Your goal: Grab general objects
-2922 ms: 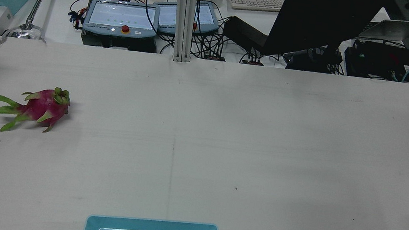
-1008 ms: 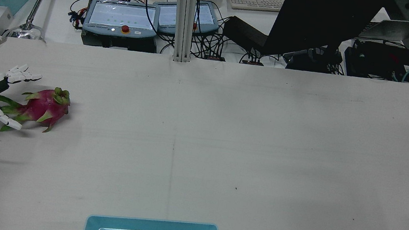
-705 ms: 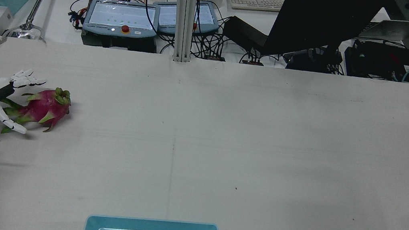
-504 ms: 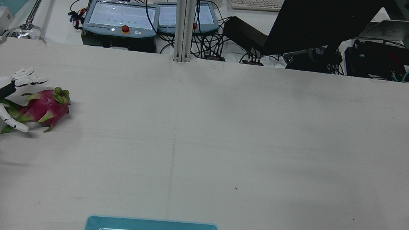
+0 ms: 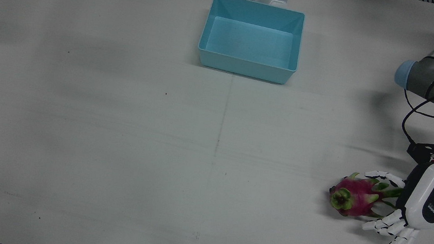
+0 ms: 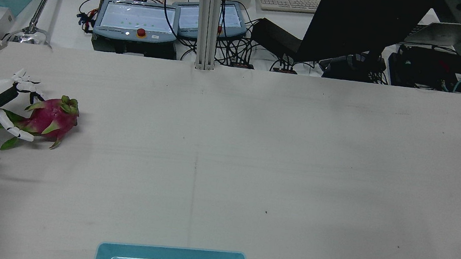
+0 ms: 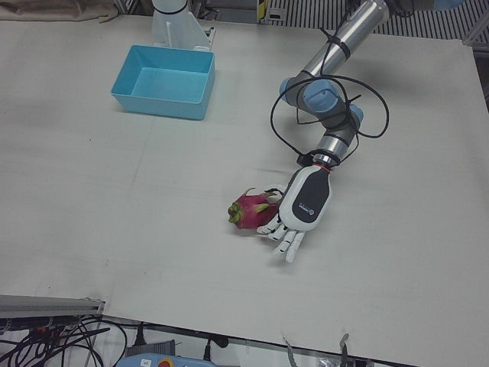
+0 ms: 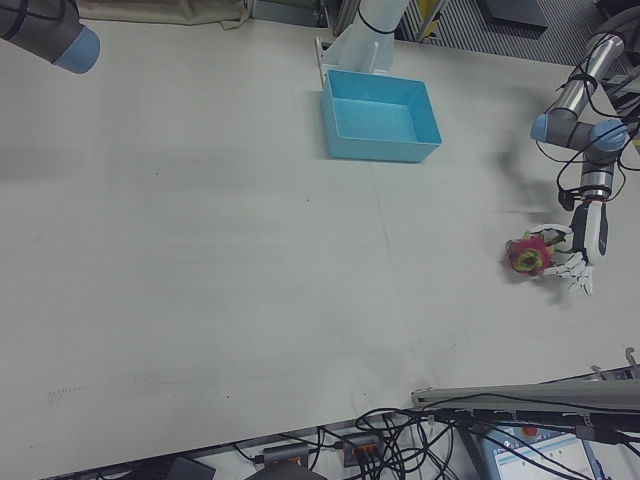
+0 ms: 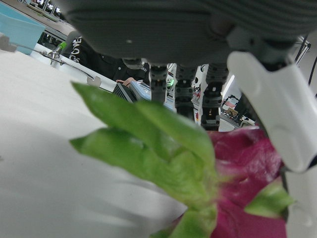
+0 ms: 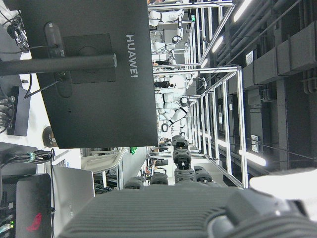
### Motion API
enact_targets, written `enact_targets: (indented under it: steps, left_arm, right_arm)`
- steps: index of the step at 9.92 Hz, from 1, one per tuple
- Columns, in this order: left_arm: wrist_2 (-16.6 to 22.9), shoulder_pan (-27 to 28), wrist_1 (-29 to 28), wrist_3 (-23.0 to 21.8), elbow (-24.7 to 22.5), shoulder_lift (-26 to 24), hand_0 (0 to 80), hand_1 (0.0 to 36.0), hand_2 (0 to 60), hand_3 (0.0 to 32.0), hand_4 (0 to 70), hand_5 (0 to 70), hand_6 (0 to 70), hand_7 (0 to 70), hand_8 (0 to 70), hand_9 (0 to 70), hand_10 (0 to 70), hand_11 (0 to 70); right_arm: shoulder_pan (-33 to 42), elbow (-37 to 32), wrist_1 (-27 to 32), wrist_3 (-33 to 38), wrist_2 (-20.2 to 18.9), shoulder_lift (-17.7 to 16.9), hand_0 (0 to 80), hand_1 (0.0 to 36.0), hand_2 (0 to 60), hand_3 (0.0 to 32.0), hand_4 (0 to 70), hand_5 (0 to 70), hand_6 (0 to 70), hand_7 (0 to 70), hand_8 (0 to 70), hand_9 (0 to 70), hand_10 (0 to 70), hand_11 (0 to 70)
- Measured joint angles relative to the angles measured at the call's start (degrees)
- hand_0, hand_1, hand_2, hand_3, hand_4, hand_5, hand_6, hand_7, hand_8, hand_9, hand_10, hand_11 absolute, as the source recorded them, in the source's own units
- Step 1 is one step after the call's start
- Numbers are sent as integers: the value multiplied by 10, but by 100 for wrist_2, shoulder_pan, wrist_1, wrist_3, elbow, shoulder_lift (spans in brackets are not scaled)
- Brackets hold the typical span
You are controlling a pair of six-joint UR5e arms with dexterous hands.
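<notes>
Left hand view: your left hand [image 9: 208, 64] fills the top, its fingers [image 9: 270, 99] hanging around the dragon fruit [image 9: 247, 188], leaves nearest the lens.
Grip: your fingers flank the fruit's leafy end, partly curled; contact cannot be told.
Fruit: it lies on the white table [image 5: 122, 129] at your left hand.
Tray: the blue tray [image 5: 251, 38] sits well apart, mid-table near the pedestals.
Right hand: it is open and empty.
</notes>
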Motion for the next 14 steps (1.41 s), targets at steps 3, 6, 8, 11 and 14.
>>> enact_targets:
  steps: [3, 6, 8, 11, 14]
  left_arm:
    - [-24, 245, 203, 102, 7, -141, 543, 164, 268, 0, 687, 525, 573, 700, 355, 520, 222, 328]
    - [-74, 423, 333, 58, -22, -219, 532, 187, 402, 0, 700, 521, 592, 700, 364, 526, 228, 336]
    - [-33, 444, 401, -264, -58, -237, 537, 197, 432, 0, 700, 526, 600, 700, 364, 527, 222, 329]
    - [396, 422, 430, -700, -72, -300, 521, 219, 599, 0, 700, 600, 638, 700, 390, 557, 254, 374]
    - [684, 396, 351, -1165, -115, -331, 498, 182, 600, 0, 700, 700, 700, 700, 494, 664, 357, 504]
  right_arm:
    - [0, 0, 0, 0, 0, 0, 0, 0, 0, 0, 0, 0, 0, 0, 0, 0, 0, 0]
    - [0, 0, 0, 0, 0, 0, 0, 0, 0, 0, 0, 0, 0, 0, 0, 0, 0, 0]
    - [0, 0, 0, 0, 0, 0, 0, 0, 0, 0, 0, 0, 0, 0, 0, 0, 0, 0]
    - [0, 0, 0, 0, 0, 0, 0, 0, 0, 0, 0, 0, 0, 0, 0, 0, 0, 0]
    - [0, 0, 0, 0, 0, 0, 0, 0, 0, 0, 0, 0, 0, 0, 0, 0, 0, 0]
